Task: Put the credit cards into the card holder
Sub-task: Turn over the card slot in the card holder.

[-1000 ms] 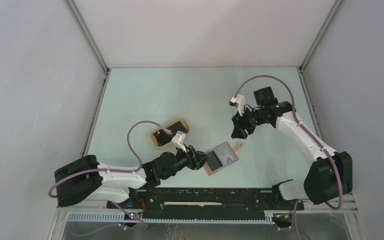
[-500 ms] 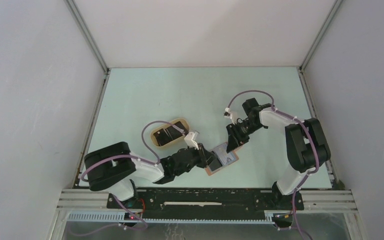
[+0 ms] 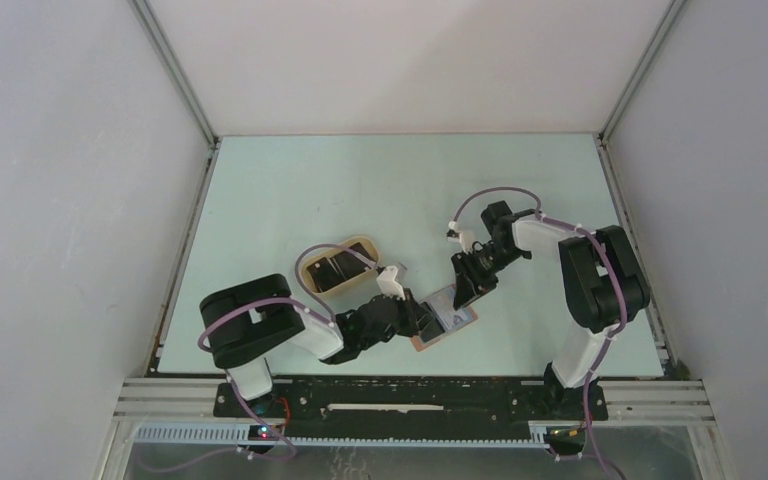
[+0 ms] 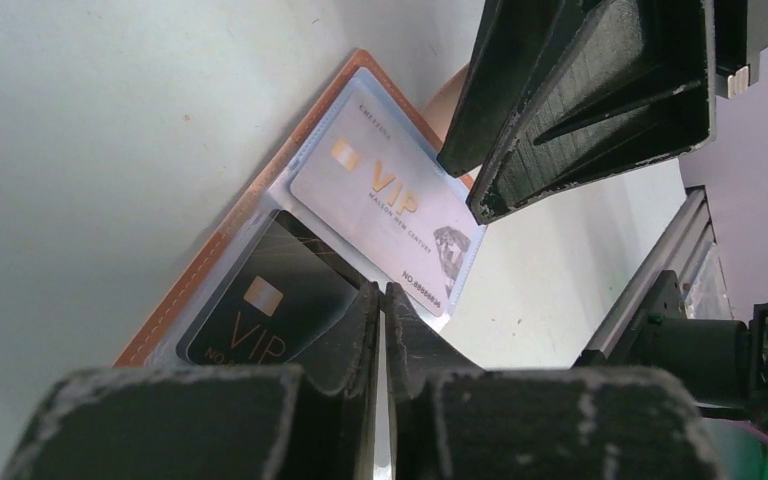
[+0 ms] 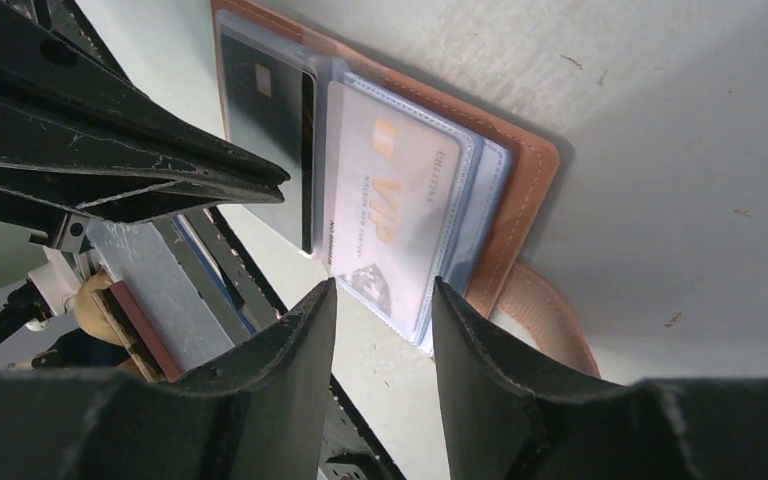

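Card holder point(image 5: 522, 190) open flat between left hand point(image 4: 382, 292) and right hand point(image 5: 384, 290)

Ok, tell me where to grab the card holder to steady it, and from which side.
Probably the snap tab: it juts past the leather edge of the card holder, which lies open and flat. Come in low from the tab's side, where the right gripper hovers open.
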Robot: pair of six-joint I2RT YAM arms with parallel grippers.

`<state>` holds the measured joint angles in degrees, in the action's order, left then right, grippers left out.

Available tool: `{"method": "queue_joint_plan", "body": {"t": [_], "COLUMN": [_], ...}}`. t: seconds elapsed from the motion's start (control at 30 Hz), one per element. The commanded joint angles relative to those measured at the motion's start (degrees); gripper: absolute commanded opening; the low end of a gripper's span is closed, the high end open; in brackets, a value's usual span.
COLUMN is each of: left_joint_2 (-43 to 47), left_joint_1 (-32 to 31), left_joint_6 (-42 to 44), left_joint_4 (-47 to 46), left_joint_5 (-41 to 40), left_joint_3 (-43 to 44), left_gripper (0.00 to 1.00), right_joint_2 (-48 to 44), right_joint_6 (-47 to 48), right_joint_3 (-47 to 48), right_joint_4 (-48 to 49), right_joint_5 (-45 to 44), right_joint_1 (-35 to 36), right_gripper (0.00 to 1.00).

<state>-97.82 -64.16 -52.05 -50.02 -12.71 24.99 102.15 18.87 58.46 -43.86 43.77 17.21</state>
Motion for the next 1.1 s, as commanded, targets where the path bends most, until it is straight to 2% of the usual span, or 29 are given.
{"method": "queue_joint_plan", "body": {"t": [0.0,0.33,0.7,1.07], "left_joint_2": [-1.45,-2.62,-1.75,2.37], "left_joint_1": [0.59,0.97,1.23,1.83], "left_joint_6": [-1.05,-1.48,-1.54,-2.71], "left_joint_4": [-1.22,-1.31,-5.45,-8.52], "left_joint_5": [0.80,1.04,2.03,1.92], "left_joint_3": [2.43,2.09,0.30,-3.62], "left_gripper": [0.08,0.08,0.08,0.15], "right_joint_2": [1.00,3.72,3.52,4.00], "right_joint_6": [-0.94,-0.94,-0.25,-1.00], "right_joint_3": [2.18,2.96,3.79,4.01], "right_joint_4": [0.14,-0.79,-2.83,-2.90], "right_joint_5": [-0.60,0.68,8.61,13.75], "right_joint_1": [-0.16,0.23,0.12,-0.82], "right_gripper": [0.48,0.49,0.44,0.40]}}
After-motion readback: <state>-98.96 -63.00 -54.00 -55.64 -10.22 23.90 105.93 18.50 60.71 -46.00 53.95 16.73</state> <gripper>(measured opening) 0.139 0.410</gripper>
